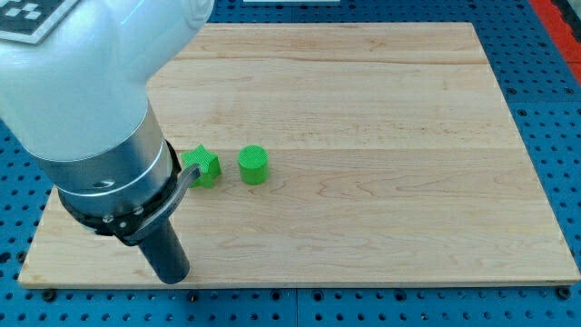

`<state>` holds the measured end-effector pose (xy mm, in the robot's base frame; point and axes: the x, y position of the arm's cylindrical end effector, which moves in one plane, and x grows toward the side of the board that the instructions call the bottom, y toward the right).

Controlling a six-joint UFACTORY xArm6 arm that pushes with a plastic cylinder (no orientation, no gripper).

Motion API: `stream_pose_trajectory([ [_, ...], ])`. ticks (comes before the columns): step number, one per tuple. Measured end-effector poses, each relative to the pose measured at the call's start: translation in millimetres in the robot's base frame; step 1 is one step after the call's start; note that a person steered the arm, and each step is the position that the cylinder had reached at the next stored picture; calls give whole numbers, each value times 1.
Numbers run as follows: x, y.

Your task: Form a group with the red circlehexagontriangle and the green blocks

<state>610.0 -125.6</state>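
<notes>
Two green blocks sit at the board's left middle. A green star-shaped block (203, 167) lies partly behind the arm's body. A green round block (253, 165) stands just to its right, a small gap between them. My tip (176, 278) is at the lower left of the board, near the bottom edge, well below and left of the star block and touching neither block. No red block shows; the large arm hides the board's upper left.
The wooden board (381, 136) lies on a blue perforated table (554, 109). The white and grey arm body (82, 100) fills the view's upper left. The board's bottom edge runs just under my tip.
</notes>
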Motion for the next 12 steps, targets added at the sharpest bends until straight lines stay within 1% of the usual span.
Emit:
stream_pose_trajectory([
  [1, 0, 5],
  [2, -10, -10],
  [3, -36, -54],
  [4, -20, -115],
  [5, -34, -177],
  [6, -43, -179],
  [7, -106, -179],
  [8, -126, -167],
  [9, -131, -127],
  [10, -134, -103],
  [11, -111, -105],
  [12, -107, -49],
])
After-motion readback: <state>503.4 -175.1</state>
